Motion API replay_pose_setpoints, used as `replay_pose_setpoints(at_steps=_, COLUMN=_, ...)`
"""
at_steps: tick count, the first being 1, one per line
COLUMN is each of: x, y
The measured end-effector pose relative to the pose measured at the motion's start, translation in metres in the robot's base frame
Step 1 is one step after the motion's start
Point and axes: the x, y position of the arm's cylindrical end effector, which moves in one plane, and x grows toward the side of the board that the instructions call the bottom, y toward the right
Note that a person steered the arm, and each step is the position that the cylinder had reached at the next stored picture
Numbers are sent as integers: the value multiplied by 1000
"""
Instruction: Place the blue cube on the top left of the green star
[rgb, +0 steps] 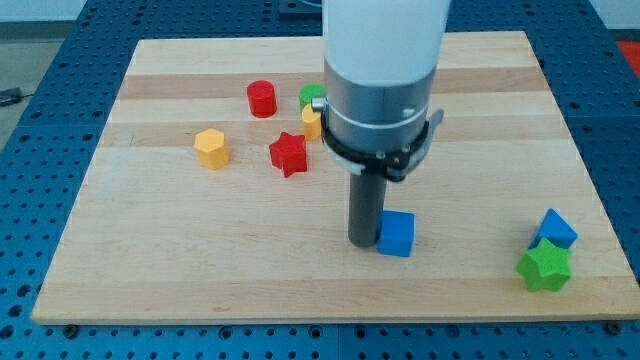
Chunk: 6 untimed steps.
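Note:
The blue cube (397, 233) lies on the wooden board (200, 260) right of the middle, toward the view's bottom. My tip (362, 242) stands right against the cube's left side. The green star (545, 267) lies far to the view's right near the board's bottom right corner, well apart from the cube.
A second blue block (556, 229) touches the green star's top right. A red star (288, 153), a yellow hexagon (212, 147), a red cylinder (262, 98), a green block (311, 97) and a yellow block (312, 122) lie at the upper left, the last two partly behind the arm.

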Motion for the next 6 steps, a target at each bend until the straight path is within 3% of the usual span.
replay_pose_setpoints(at_steps=2, x=28, y=22)
replay_pose_setpoints(at_steps=3, x=21, y=2)
replay_pose_setpoints(at_steps=5, x=5, y=31)
replay_pose_setpoints(at_steps=6, x=-1, y=18)
